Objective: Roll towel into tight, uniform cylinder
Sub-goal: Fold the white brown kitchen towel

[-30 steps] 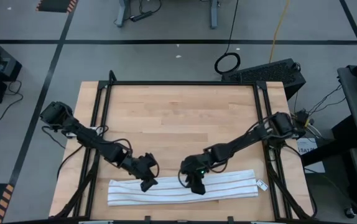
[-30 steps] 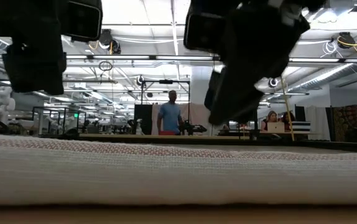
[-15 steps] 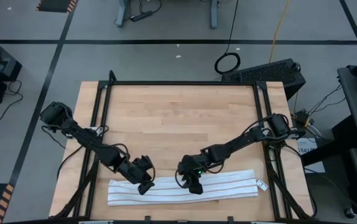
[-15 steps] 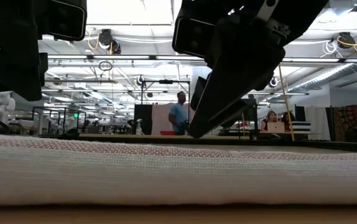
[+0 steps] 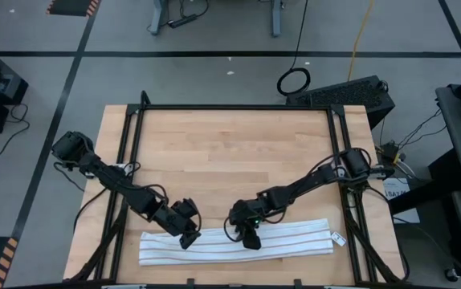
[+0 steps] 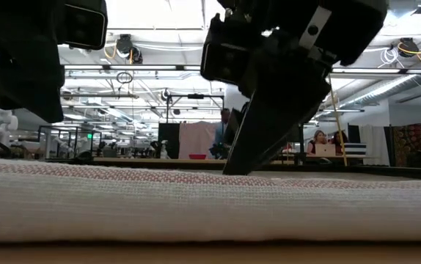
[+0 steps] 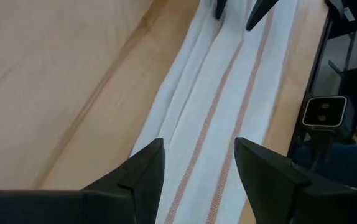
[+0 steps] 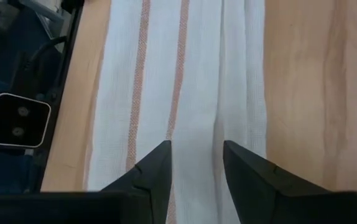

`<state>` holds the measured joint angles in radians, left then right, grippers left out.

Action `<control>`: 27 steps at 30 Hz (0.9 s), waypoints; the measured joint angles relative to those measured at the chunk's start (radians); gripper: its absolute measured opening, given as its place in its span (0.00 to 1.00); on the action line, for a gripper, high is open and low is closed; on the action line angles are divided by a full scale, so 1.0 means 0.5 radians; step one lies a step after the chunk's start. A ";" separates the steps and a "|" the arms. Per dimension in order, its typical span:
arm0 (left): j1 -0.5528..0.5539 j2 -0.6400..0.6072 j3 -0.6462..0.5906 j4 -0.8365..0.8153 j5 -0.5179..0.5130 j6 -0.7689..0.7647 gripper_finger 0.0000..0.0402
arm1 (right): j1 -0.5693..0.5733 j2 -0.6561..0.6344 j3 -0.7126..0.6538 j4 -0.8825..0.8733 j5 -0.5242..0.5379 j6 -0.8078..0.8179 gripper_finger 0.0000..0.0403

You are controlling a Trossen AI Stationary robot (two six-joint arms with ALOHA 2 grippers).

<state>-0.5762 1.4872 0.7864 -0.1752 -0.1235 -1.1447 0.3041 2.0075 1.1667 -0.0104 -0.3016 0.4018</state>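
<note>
The towel, white with thin reddish stripes, lies folded into a long narrow strip along the table's near edge, flat on the wood. It also shows in the low view and in both wrist views. My left gripper hangs open above the strip's left part, clear of it. My right gripper stands open over the strip's middle. Its fingers slant down to the towel's top line. My right gripper slants down from the table's right side over the middle of the towel's far folded edge, a finger on either side of a crease. The low view shows one fingertip down at the cloth, but I cannot tell whether it touches.
A black metal frame borders the table. A small camera block sits at the near edge beside the towel. A white tag sticks out at the towel's right end. Bare wood lies beyond the towel.
My right gripper has sunk toward the towel's middle, its fingers coming down to the cloth's top line in the low view. The towel lies as before.
</note>
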 joint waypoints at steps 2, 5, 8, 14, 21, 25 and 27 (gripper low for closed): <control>0.000 0.000 0.000 0.000 -0.012 0.014 0.49 | -0.003 0.037 0.000 0.019 -0.074 0.002 0.31; 0.000 0.000 0.000 0.000 -0.017 0.014 0.49 | -0.004 0.092 0.000 0.105 -0.180 0.034 0.28; 0.000 0.000 0.000 0.000 -0.018 0.015 0.49 | -0.004 0.102 0.001 0.102 -0.172 0.071 0.25; 0.000 0.000 0.000 -0.002 -0.025 0.016 0.49 | -0.023 0.097 0.001 0.086 -0.132 0.059 0.11; 0.000 0.000 -0.001 -0.003 -0.025 0.017 0.49 | -0.045 0.096 0.097 0.022 -0.183 0.094 0.02; 0.000 0.000 -0.001 -0.004 -0.025 0.017 0.49 | -0.045 0.096 0.227 -0.120 -0.191 0.087 0.01; 0.000 0.000 -0.001 -0.009 -0.025 0.019 0.49 | -0.043 0.095 0.297 -0.223 -0.192 0.043 0.01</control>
<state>-0.5762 1.4872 0.7860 -0.1799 -0.1360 -1.1351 0.2825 2.0552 1.3150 -0.1220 -0.3977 0.4235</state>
